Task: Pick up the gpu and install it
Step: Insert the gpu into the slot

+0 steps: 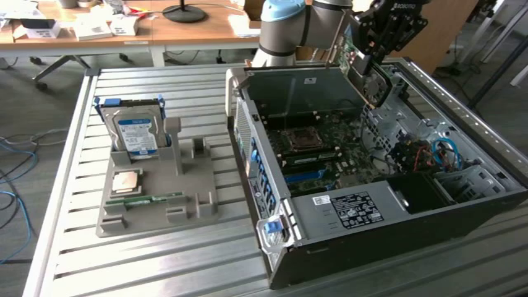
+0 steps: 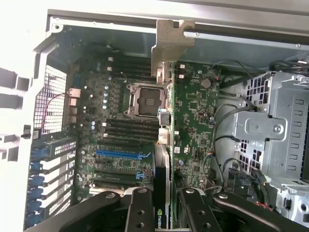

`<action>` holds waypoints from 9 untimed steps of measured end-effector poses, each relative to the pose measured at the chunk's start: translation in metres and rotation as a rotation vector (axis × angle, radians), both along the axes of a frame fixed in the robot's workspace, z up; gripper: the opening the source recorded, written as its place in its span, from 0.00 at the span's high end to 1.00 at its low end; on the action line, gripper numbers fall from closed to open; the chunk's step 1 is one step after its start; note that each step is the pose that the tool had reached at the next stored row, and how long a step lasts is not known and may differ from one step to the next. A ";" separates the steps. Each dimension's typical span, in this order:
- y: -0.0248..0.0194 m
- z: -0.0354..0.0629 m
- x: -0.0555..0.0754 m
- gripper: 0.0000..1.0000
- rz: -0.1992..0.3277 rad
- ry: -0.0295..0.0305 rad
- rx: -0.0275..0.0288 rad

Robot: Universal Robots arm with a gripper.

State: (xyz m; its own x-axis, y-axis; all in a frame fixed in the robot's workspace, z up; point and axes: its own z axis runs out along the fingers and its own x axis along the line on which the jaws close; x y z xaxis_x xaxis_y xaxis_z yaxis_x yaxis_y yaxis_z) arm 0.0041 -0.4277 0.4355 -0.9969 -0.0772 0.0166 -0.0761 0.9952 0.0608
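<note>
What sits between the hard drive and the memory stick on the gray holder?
A processor chip, lying flat on the holder, seen in the exterior view.

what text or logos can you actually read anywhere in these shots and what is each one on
"ROBOTIQ": on the body of the gripper, exterior view.
"NVIDIA", with its logo: on the edge of the gpu held between the fingers, wrist view.
Blue-white label on the hard drive: too small to read.
White sticker on the computer case: too small to read.
</note>
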 end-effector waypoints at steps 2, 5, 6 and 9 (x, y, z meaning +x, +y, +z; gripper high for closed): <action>0.0000 -0.0001 0.000 0.74 0.004 0.0000 0.0000; 0.0000 -0.0002 0.000 0.74 0.010 0.0000 0.0000; 0.0000 -0.0002 0.000 0.74 0.012 -0.0001 0.0000; 0.0000 -0.0004 0.000 0.74 0.019 0.0000 0.0000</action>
State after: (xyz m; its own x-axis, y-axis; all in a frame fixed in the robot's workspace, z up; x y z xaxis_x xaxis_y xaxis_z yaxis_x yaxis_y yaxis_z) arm 0.0041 -0.4277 0.4351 -0.9952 -0.0962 0.0166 -0.0951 0.9936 0.0608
